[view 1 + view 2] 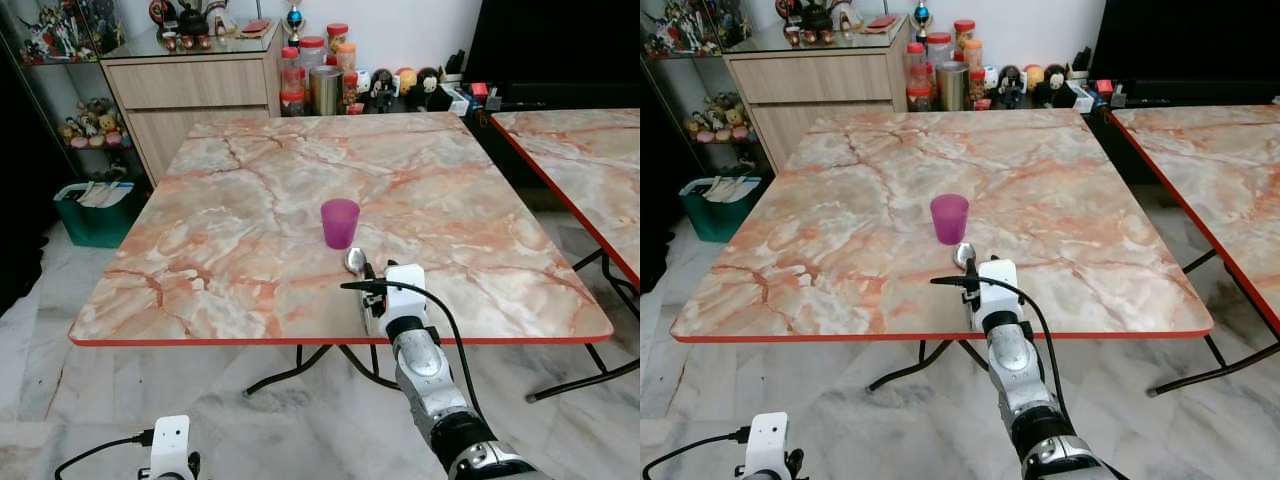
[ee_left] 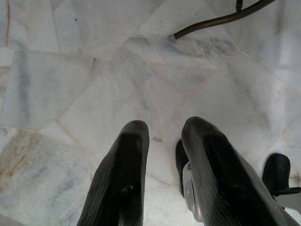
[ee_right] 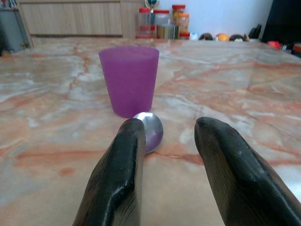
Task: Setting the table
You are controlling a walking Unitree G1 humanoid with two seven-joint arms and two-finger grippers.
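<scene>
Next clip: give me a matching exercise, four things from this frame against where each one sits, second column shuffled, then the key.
1. purple cup
2. spoon
3. green bin
4. left claw

A. on the floor beside the table
B. hanging low over the white floor tiles
C. upright near the middle of the marble table
D. lying on the table between the cup and the right claw

Pairs: 1-C, 2-D, 3-A, 4-B
</scene>
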